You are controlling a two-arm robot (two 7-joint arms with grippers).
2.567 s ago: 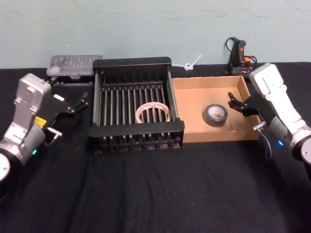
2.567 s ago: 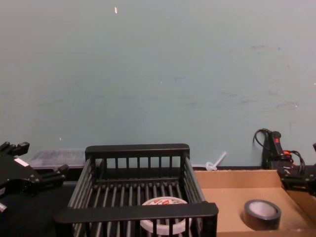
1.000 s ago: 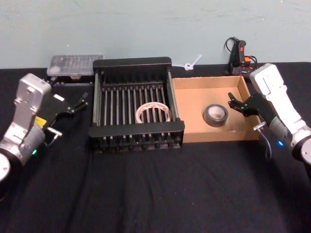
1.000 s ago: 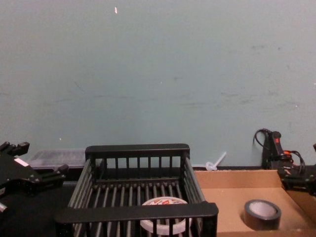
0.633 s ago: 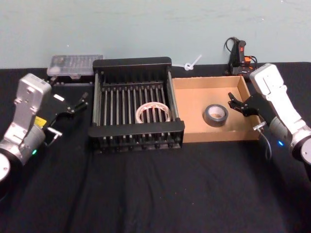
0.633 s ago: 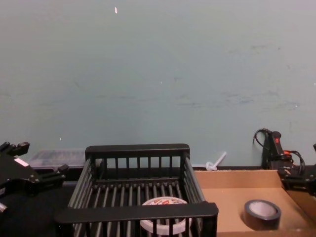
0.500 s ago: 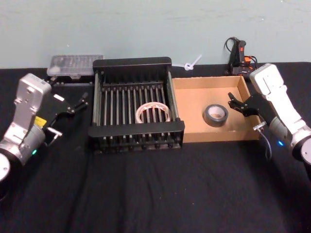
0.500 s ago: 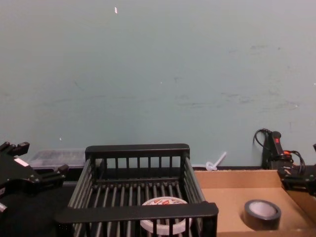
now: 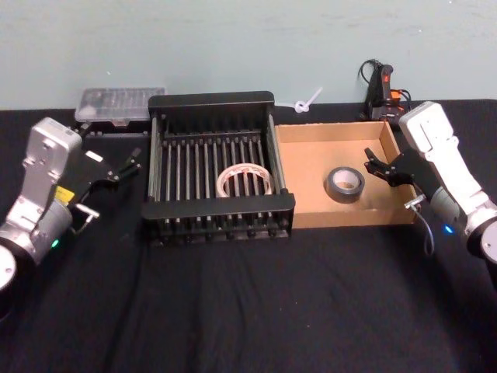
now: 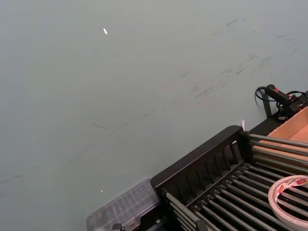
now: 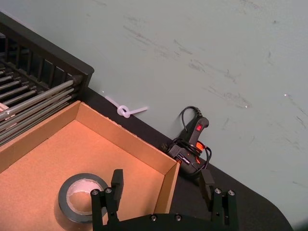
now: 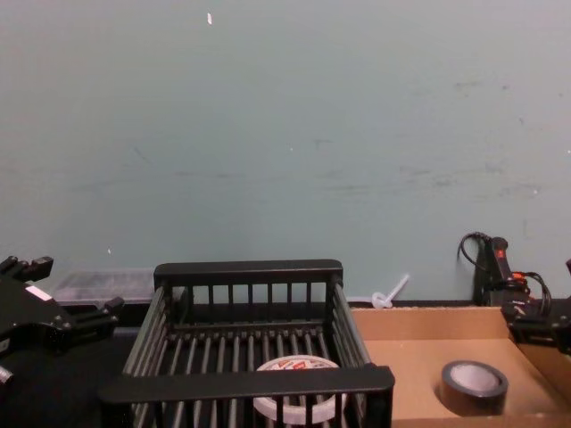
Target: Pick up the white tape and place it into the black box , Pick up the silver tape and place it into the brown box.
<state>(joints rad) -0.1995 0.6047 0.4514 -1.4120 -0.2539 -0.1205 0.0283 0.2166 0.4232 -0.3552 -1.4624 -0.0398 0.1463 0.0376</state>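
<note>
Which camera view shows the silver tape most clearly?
The head view shows the silver tape best: whole, from above, lying inside the brown box. The right wrist view shows it partly behind the right gripper. The chest view shows it low, from the side.

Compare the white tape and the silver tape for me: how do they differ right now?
The white tape is pale, with red print on its face; the silver tape is plain dull grey. The white tape lies on the barred floor of the black box; the silver tape lies on the flat floor of the brown box. The white tape looks wider across, the silver tape thicker-walled. Both lie flat, hole upward, with neither end effector touching them.
</note>
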